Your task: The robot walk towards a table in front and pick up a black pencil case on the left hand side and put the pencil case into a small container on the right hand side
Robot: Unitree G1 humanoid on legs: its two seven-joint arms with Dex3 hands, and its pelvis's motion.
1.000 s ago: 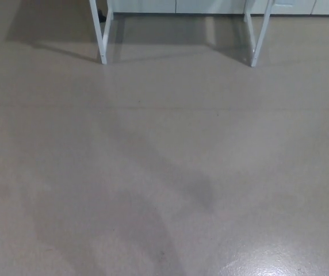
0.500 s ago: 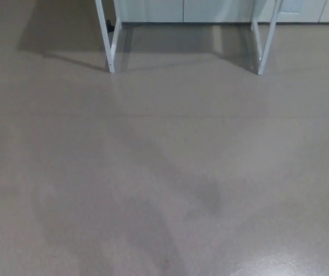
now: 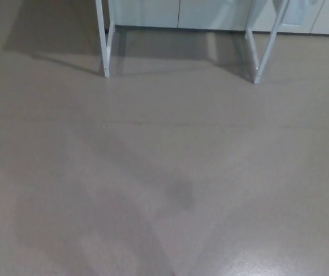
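In the head view, the only one we have, we look down on a bare grey-beige floor (image 3: 164, 172) that fills nearly the whole picture. At the top edge stand the white table legs, one pair on the left (image 3: 103, 40) and one on the right (image 3: 265, 52), with pale cabinet fronts (image 3: 205, 11) behind them. The tabletop itself is cut off above the frame.

The pencil case is therefore out of sight. By the task it should lie on the left side of that table, with the container on the right, but we cannot confirm either from here. Neither the left hand nor the right hand shows, so we cannot tell whether they are spread, closed or carrying anything.

We judge that we are in the walking step, with the table well ahead and the picking up not yet begun.

As for handling, we expect a pencil case to be light and soft-sided, giving a little under pressure and unlikely to break. If it is fabric it should not slip much. A hold across the middle of its narrow width, thumb on one long side and fingers on the other, seems safest to us.

Which way it points, and how its long axis lies, we cannot say until the tabletop comes into view.
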